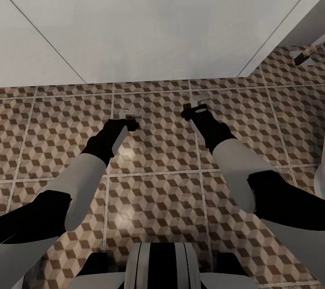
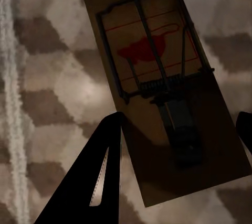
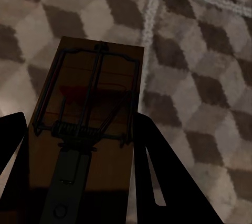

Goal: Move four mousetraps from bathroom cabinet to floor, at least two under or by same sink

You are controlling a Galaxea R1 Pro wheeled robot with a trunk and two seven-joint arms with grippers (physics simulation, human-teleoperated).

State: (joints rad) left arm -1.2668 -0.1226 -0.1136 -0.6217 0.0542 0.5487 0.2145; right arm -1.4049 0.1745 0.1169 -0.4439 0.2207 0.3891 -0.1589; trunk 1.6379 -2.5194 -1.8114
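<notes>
Mousetraps, flat tan wooden boards with dark wire and red spot: one in our left jaws (image 2: 173, 145), trap (image 2: 157, 77); one in our right jaws (image 3: 79, 150), trap (image 3: 86, 108). Both held over cube-patterned tiled bathroom floor (image 1: 158, 190), near white wall (image 1: 149, 23). We judge: lower flat, release gently. Both jaws closed on board edges.
</notes>
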